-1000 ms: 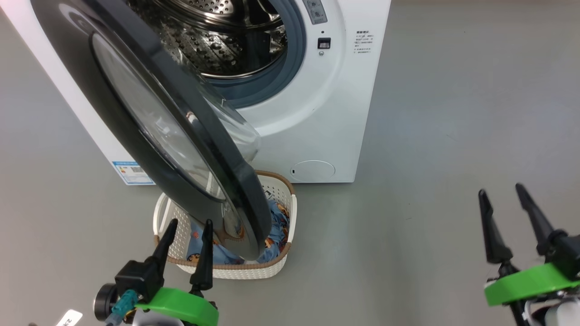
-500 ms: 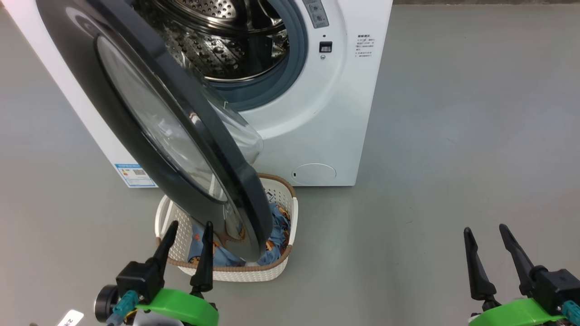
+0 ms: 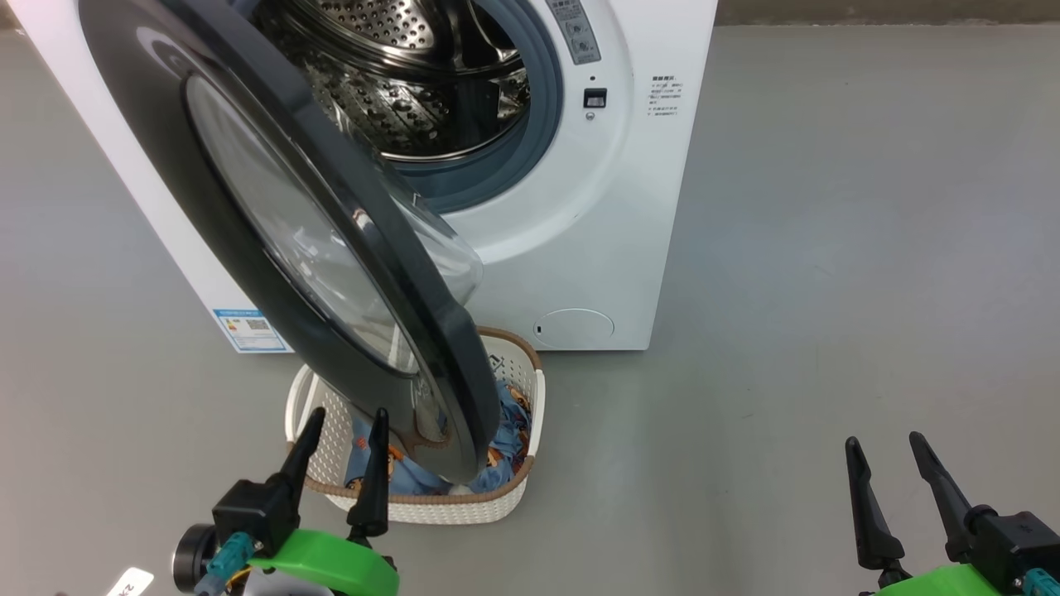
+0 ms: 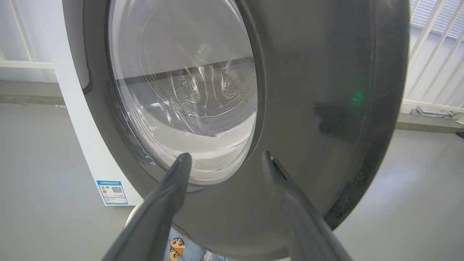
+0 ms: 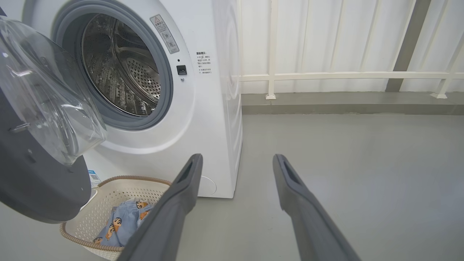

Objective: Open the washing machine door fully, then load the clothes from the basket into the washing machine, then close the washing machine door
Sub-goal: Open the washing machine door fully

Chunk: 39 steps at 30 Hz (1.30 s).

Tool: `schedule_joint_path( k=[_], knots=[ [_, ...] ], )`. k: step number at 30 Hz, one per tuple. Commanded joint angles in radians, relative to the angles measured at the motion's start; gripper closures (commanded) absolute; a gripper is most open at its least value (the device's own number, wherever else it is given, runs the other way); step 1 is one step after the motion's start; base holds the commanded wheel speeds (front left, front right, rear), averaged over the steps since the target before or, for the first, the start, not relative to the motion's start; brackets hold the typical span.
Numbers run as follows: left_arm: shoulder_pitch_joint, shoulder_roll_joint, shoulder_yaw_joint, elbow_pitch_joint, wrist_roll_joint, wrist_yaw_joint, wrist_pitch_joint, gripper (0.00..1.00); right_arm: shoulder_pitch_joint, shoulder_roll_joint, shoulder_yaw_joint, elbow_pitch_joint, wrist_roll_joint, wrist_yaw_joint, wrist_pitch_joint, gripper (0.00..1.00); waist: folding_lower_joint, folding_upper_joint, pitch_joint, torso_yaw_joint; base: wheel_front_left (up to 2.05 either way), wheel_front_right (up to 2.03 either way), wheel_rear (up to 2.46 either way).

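Observation:
The washing machine (image 3: 613,215) (image 5: 214,119) stands with its steel drum (image 3: 406,74) exposed. Its door (image 3: 315,240) (image 4: 308,108) hangs partly open, the black rim reaching out over the basket (image 3: 513,488) (image 5: 108,192) on the floor. Light blue cartoon-print clothes (image 3: 505,430) (image 5: 123,221) lie in the basket, partly hidden by the door. My left gripper (image 3: 344,424) (image 4: 224,159) is open, just in front of the door's outer face near its lower edge. My right gripper (image 3: 884,447) (image 5: 237,159) is open over bare floor, far right of the machine.
A blue energy label (image 3: 248,327) sits low on the machine's left front, a round service cap (image 3: 575,325) at the lower right. A white railing (image 5: 344,76) and a low kerb run behind the machine. Grey floor (image 3: 828,248) stretches to the right.
My right gripper has dropped back toward the lower right corner of the head view. The head view has shifted slightly, machine and basket sliding lower. The left gripper holds its place.

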Motion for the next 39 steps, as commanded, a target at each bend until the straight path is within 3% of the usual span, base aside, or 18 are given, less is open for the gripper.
schedule_joint_path(
  k=[1,14,15,16,17,18,29,39],
  knots=[
    [-0.007,0.017,0.035,-0.017,0.004,-0.006,-0.008,0.0,-0.01,-0.008,0.021,-0.022,0.003,0.006,-0.012,0.0,0.0,0.0,0.0,0.0,0.0,0.0,0.0],
    [-0.005,0.017,0.038,-0.016,0.009,-0.005,-0.008,0.0,-0.005,-0.007,0.015,-0.017,0.017,0.006,-0.012,0.0,0.0,0.0,-0.008,-0.01,0.0,0.0,0.0],
    [-0.005,0.017,0.038,-0.016,0.01,-0.005,-0.008,0.24,-0.005,-0.007,0.015,-0.018,0.017,0.006,-0.012,0.0,0.0,0.0,-0.008,-0.011,0.0,0.0,0.0],
    [-0.005,0.017,0.037,-0.016,0.01,-0.005,-0.008,0.69,-0.005,-0.007,0.015,-0.018,0.017,0.006,-0.012,0.0,0.0,0.0,-0.008,-0.012,0.0,0.0,0.0],
    [-0.005,0.017,0.037,-0.016,0.01,-0.005,-0.008,0.69,-0.005,-0.007,0.015,-0.018,0.017,0.006,-0.012,0.0,0.0,0.0,-0.008,-0.012,0.0,0.0,0.0],
    [-0.005,0.017,0.038,-0.015,0.01,-0.004,-0.008,1.0,-0.005,-0.007,0.014,-0.018,0.017,0.006,-0.012,0.0,0.0,0.0,-0.008,-0.013,0.0,0.0,0.0],
    [-0.02,0.017,0.046,-0.018,0.025,-0.002,-0.008,1.0,-0.007,-0.007,0.014,-0.019,0.018,0.006,-0.012,0.0,0.0,0.0,-0.005,-0.027,0.0,0.0,0.0],
    [-0.077,0.017,0.112,-0.11,0.054,0.04,-0.008,1.0,-0.012,-0.007,0.023,-0.016,0.022,0.006,-0.012,0.0,0.0,0.0,-0.005,-0.036,0.0,0.0,0.0]
  ],
)
